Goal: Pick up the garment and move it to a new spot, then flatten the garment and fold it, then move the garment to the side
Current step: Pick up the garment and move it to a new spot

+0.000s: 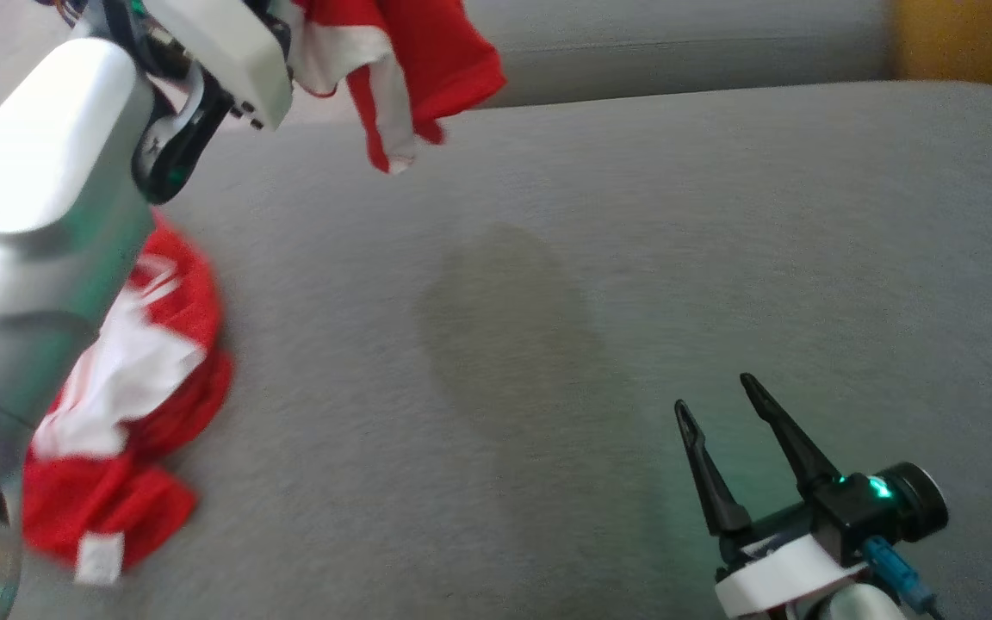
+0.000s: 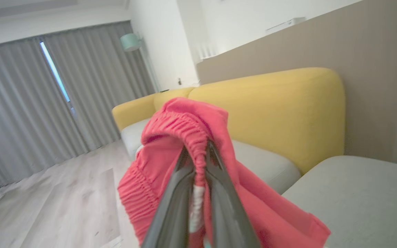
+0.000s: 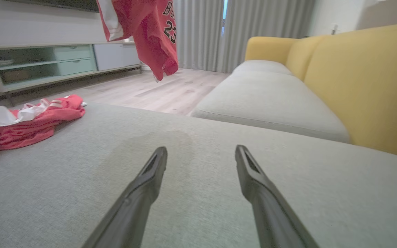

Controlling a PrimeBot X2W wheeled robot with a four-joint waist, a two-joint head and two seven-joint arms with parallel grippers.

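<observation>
A red garment (image 2: 171,137) with white trim hangs in the air, and my left gripper (image 2: 198,153) is shut on its gathered elastic band. In the head view the garment (image 1: 414,65) dangles at the top, beside my raised left arm (image 1: 40,198), well above the grey cushion (image 1: 548,301). From the right wrist view the hanging garment (image 3: 146,31) shows a black number on it. My right gripper (image 1: 714,392) rests low over the cushion at the lower right, open, with nothing between its fingers (image 3: 150,172).
A second red and white garment (image 1: 126,387) lies crumpled on the cushion's left side, partly behind my left arm; it also lies at the left as the crumpled garment (image 3: 26,120). A yellow sofa back (image 3: 364,82) borders the cushions. Wooden floor (image 3: 157,89) and a low cabinet (image 3: 47,62) lie beyond.
</observation>
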